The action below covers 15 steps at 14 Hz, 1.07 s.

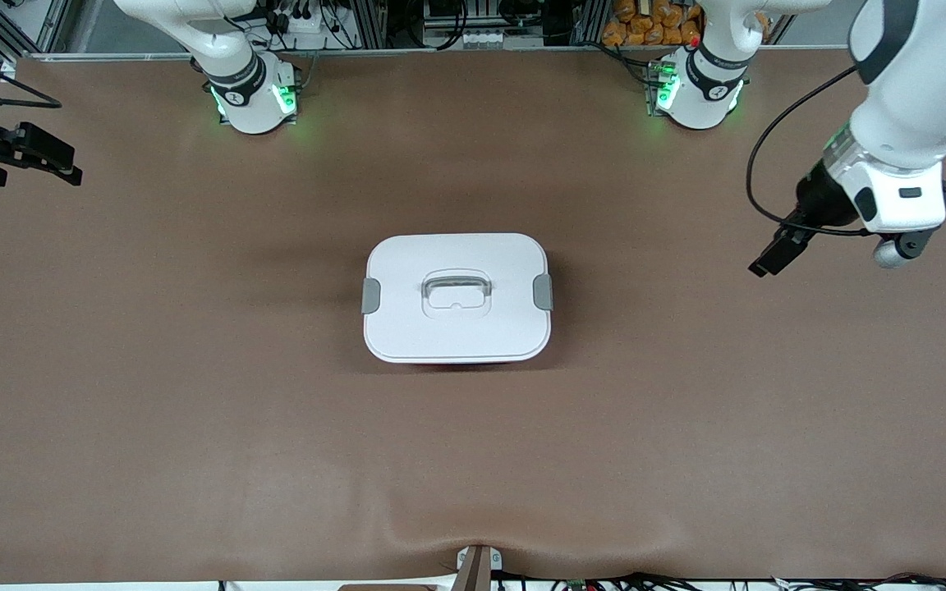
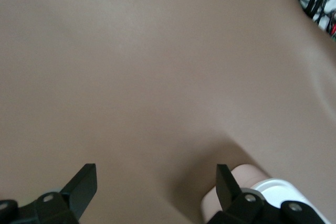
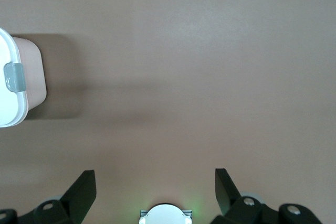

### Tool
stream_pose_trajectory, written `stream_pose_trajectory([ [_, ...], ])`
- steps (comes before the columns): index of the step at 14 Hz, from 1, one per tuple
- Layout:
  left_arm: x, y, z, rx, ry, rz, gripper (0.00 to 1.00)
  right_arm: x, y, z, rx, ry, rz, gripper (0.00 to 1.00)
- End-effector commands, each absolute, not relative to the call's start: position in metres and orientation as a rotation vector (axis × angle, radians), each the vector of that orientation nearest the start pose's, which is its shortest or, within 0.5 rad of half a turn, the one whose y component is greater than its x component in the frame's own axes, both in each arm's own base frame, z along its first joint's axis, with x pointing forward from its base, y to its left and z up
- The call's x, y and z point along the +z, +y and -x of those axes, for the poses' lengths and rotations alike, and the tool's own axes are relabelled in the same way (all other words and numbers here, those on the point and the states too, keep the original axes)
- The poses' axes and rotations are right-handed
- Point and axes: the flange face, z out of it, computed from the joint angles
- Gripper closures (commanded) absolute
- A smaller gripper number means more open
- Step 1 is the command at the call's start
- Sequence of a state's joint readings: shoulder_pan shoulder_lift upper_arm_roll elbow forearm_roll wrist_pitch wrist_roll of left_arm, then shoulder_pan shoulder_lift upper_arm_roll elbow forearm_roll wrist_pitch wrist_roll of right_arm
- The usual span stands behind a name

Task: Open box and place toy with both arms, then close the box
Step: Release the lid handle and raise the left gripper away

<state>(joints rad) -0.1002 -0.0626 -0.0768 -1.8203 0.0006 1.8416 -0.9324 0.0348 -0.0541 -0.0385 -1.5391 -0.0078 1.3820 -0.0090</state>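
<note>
The box [image 1: 456, 297] sits on the middle of the brown table [image 1: 194, 394], about midway between the two arms' ends, with its white lid [image 1: 456, 328] on. The lid's recessed grey centre handle [image 1: 456, 287] lies flat in its well, and a grey clip [image 1: 370, 295] is down at the end toward the right arm, a second clip [image 1: 543, 291] at the end toward the left arm. A thin strip of pink shows under the lid's edge nearest the front camera. The toy is in none of the views. The left gripper [image 1: 773, 258] hangs in the air over bare table toward the left arm's end, well apart from the box; its wrist view shows the two black fingers [image 2: 84, 184] spread wide with nothing between them and a corner of the box low in the frame. The right gripper [image 1: 54, 160] hovers over the right arm's end of the table, also well away from the box; its fingers [image 3: 226, 187] stand wide apart and empty, with the box's clipped end [image 3: 13, 77] at the edge of that wrist view.
</note>
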Motion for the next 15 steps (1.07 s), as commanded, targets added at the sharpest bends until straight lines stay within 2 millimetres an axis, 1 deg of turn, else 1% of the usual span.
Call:
stream_pose_trajectory([
  [1, 0.577, -0.088, -0.568, -0.004, -1.008, 2.992, 0.0, 0.656, -0.006, -0.511, 0.157, -0.021, 3.149, 0.0],
  [2, 0.58, -0.089, -0.571, -0.003, -0.984, 2.997, 0.0, 0.656, -0.007, -0.511, 0.157, -0.019, 3.149, 0.0],
  [3, 0.583, -0.087, -0.571, -0.008, -0.897, 3.026, 0.0, 0.656, -0.007, -0.511, 0.157, -0.016, 3.149, 0.0],
  [4, 0.586, -0.085, -0.569, -0.01, -0.775, 3.062, 0.0, 0.656, -0.006, -0.511, 0.157, -0.017, 3.147, 0.0],
  [7, 0.593, -0.076, -0.562, 0.013, -0.4, 3.084, 0.0, 0.656, -0.006, -0.511, 0.16, -0.017, 3.147, 0.0],
  [9, 0.594, -0.073, -0.557, 0.041, -0.218, 3.064, 0.0, 0.656, -0.006, -0.511, 0.16, -0.017, 3.147, 0.0],
  [11, 0.597, -0.072, -0.55, 0.084, -0.116, 3.064, 0.0, 0.656, -0.006, -0.511, 0.16, -0.017, 3.147, 0.0],
  [14, 0.591, -0.068, -0.548, 0.113, -0.044, 3.054, 0.0, 0.656, -0.006, -0.511, 0.16, -0.017, 3.147, 0.0],
  [15, 0.593, -0.066, -0.548, 0.112, -0.026, 3.055, 0.0, 0.656, -0.006, -0.511, 0.16, -0.017, 3.147, 0.0],
])
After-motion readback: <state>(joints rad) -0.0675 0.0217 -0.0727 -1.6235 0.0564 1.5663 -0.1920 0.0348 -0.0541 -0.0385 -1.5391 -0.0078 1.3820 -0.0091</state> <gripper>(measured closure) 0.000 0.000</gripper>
